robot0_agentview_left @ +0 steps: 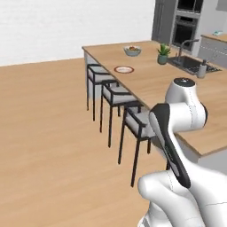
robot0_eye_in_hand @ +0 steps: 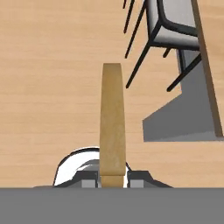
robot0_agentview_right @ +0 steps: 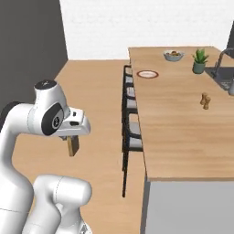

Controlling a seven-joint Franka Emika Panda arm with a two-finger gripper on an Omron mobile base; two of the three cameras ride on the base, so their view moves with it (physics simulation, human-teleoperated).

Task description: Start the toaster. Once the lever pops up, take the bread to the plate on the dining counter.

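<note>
Hand view shows the gripper (robot0_eye_in_hand: 112,178) clamped on the bread (robot0_eye_in_hand: 112,127) by one edge, edge-on above the floor, well short of the plate (robot0_agentview_right: 147,74). Light, stiff, crumbly: hold it gently by the crust.

bowl (robot0_agentview_left: 132,51) contents too small, sink (robot0_agentview_right: 224,80) cut by edge
</note>
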